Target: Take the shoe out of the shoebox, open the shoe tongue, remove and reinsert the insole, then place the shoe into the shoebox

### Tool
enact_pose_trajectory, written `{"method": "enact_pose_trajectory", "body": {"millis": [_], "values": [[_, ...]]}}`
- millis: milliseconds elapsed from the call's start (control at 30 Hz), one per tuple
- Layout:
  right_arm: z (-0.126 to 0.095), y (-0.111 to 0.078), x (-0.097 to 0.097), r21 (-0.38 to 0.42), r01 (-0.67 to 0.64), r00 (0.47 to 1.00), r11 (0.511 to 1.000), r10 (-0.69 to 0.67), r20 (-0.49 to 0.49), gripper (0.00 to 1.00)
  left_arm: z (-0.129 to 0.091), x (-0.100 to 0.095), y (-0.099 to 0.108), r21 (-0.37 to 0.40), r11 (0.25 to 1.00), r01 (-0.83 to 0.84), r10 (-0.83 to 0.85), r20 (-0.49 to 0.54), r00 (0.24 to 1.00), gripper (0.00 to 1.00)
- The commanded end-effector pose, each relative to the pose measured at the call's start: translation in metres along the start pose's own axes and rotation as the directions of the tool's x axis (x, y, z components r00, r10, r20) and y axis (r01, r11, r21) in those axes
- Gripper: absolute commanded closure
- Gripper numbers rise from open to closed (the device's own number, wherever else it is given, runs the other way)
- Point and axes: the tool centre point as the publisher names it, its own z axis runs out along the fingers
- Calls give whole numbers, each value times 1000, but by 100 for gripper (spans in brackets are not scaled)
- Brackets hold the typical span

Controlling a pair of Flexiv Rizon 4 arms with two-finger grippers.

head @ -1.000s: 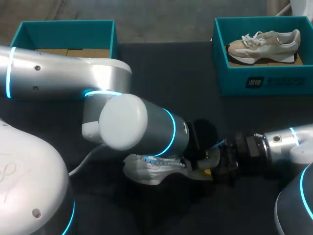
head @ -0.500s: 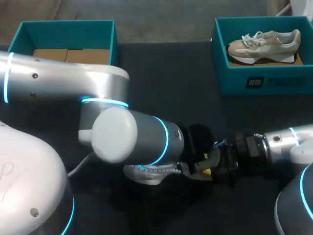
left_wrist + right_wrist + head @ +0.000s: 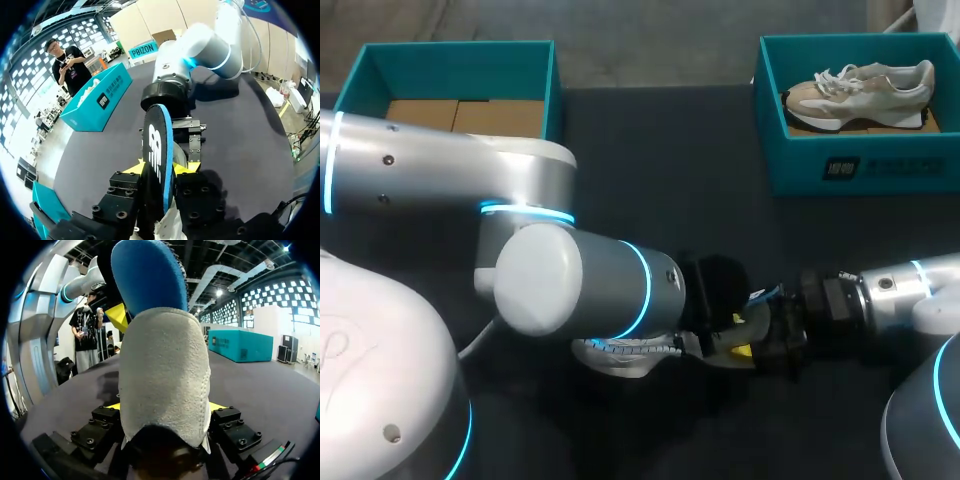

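Note:
A pale shoe (image 3: 620, 355) lies at the table's front middle, mostly hidden under my left arm (image 3: 570, 295). My right gripper (image 3: 765, 335) is at its right end. In the right wrist view the grey suede end of the shoe (image 3: 165, 380) fills the gap of my right gripper (image 3: 165, 407), which is shut on it. The blue insole (image 3: 147, 275) sticks out beyond it, beside a yellow fingertip (image 3: 120, 316) of my left gripper. In the left wrist view the insole (image 3: 157, 150) stands on edge in my left gripper (image 3: 162, 169), shut on it.
A teal shoebox (image 3: 455, 70) with a bare cardboard bottom stands at the back left. Another teal shoebox (image 3: 860, 160) at the back right holds a beige shoe (image 3: 860, 90). Dark tabletop lies between the two boxes.
My left arm's forearm has swung a little to the left and now covers more of the shoe. The right arm has kept still.

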Motion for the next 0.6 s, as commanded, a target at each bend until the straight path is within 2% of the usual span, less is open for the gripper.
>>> {"method": "enact_pose_trajectory", "body": {"millis": [33, 600], "values": [[2, 1, 0, 2, 0, 1000, 1000, 0, 1, 100, 4, 2, 0, 9, 1000, 1, -1, 12, 1000, 71], [2, 1, 0, 2, 0, 1000, 1000, 0, 1, 100, 16, -2, 2, 49, 999, 21, -20, -14, 1000, 73]]}}
